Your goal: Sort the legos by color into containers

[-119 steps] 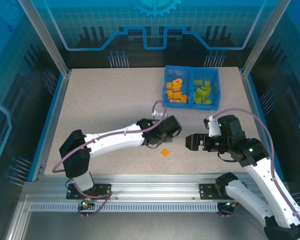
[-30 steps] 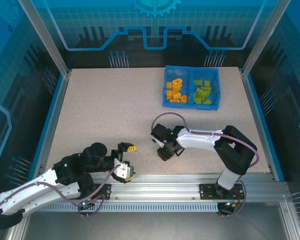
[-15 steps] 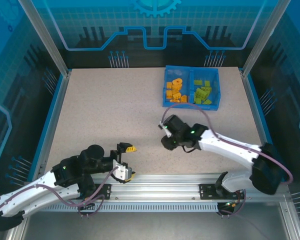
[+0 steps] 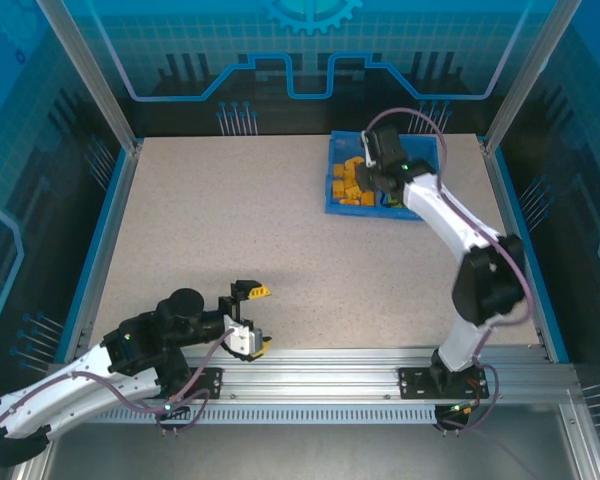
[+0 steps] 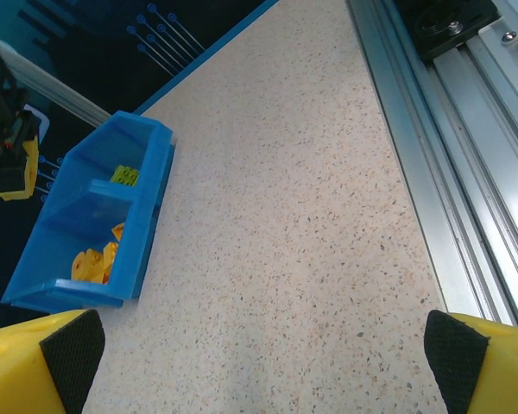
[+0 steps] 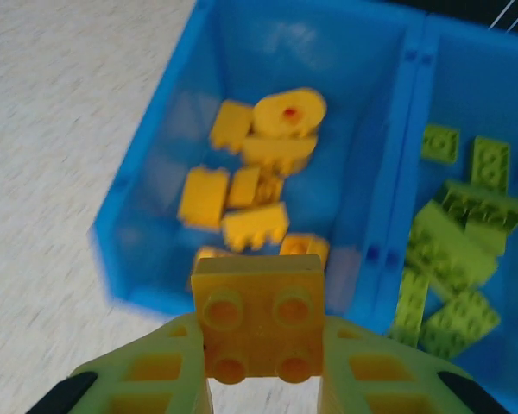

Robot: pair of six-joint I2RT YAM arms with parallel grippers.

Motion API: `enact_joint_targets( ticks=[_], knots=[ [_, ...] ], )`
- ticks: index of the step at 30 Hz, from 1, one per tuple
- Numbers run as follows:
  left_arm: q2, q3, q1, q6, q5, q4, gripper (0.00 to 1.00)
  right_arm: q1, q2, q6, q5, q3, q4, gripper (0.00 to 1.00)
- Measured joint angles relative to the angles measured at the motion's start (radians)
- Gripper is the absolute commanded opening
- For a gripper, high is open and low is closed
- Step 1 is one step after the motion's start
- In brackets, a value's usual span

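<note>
My right gripper [image 6: 261,379] is shut on an orange four-stud brick [image 6: 259,317], held above the near wall of the blue tray [image 6: 390,259]. Its left compartment holds several orange bricks [image 6: 242,194]; the right one holds several lime-green bricks [image 6: 453,250]. From above, the right gripper [image 4: 373,172] hovers over the blue tray [image 4: 431,212] at the back of the table. My left gripper [image 4: 257,318] stands open near the table's front edge, its black-padded yellow fingertips [image 5: 69,349] wide apart over bare table. The blue tray [image 5: 147,216] lies far off in the left wrist view.
The aluminium rail [image 4: 310,375] runs along the front edge just by the left gripper. The speckled tabletop [image 4: 230,220] spreads between the arms and the tray. Blue side rails [image 4: 105,240] border the table.
My right arm has swung from the table's middle to the back, carrying the orange brick up over the tray. The left arm has drawn back to the front edge.
</note>
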Motion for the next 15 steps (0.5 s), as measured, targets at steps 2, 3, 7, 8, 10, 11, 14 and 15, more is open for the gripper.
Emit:
enact_joint_targets(
  ticks=[2, 3, 7, 8, 10, 11, 14, 15],
  knots=[
    [0.000, 0.000, 0.013, -0.046, 0.000, 0.027, 0.99, -0.021, 0.129, -0.006, 0.026, 0.130, -0.022, 0.28],
    [0.000, 0.000, 0.020, -0.070, -0.001, 0.043, 0.99, -0.027, 0.176, -0.010, 0.038, 0.178, -0.036, 0.28],
    [0.003, 0.000, 0.065, -0.201, -0.028, 0.119, 0.99, -0.033, 0.365, -0.014, 0.090, 0.394, -0.127, 0.31],
    [0.008, 0.000, 0.076, -0.225, -0.033, 0.130, 0.99, -0.032, 0.403, -0.015, 0.101, 0.445, -0.151, 0.34],
    [0.021, 0.000, 0.095, -0.267, -0.040, 0.142, 0.99, -0.032, 0.466, -0.012, 0.123, 0.532, -0.198, 0.42],
    [0.028, 0.000, 0.103, -0.283, -0.043, 0.144, 0.99, -0.033, 0.494, -0.007, 0.135, 0.572, -0.225, 0.45],
    [0.042, 0.000, 0.117, -0.320, -0.044, 0.146, 0.99, -0.033, 0.540, -0.004, 0.158, 0.647, -0.290, 0.52],
    [0.044, 0.000, 0.119, -0.325, -0.044, 0.146, 0.99, -0.033, 0.542, -0.004, 0.163, 0.652, -0.302, 0.52]
  ],
)
